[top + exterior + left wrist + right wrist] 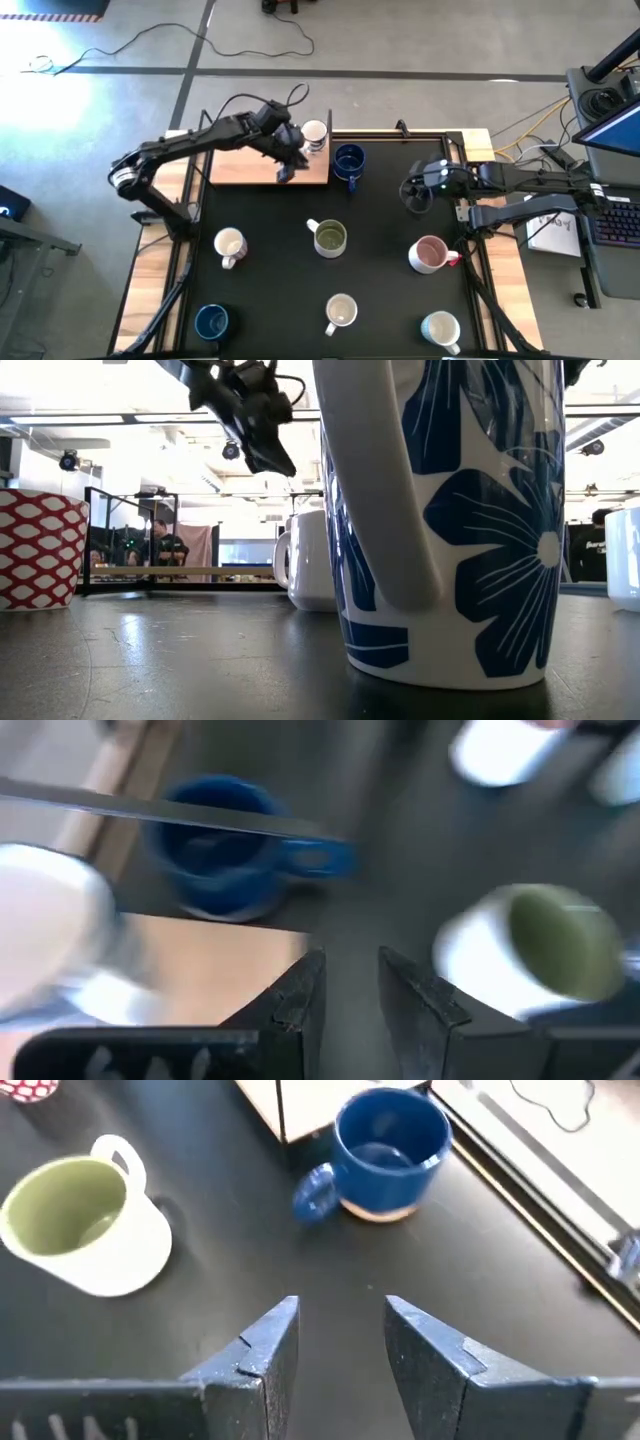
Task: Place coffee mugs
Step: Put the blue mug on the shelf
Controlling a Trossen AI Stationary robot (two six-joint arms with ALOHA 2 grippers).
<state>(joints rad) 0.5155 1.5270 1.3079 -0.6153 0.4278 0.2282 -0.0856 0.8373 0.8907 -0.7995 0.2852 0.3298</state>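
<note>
The left gripper (285, 168) hangs over the wooden board (245, 168) at about 11 o'clock on the table. Its fingers are a little apart and hold nothing. A white mug (314, 133) stands on the far right corner of the board, just beside the gripper. It looks like this mug has just been set down, so the job now is to back away cleanly. The fingers should open wide enough to clear the rim and the handle, then the arm should lift straight up before it swings off. A sideways pull could tip the mug or push it off the board. A blue mug (349, 162) sits on the black mat (385, 230) just past the board's right edge, so the arm should not swing that way while low. It looks like the next pick. The right gripper (417, 190) waits near 2 o'clock with its fingers spread and empty. The other mugs are on the mat: a green one (329, 238) in the middle, a pink one (428, 254) at 4 o'clock, a white one (229, 244) at 8 o'clock, and three more along the near edge.
</note>
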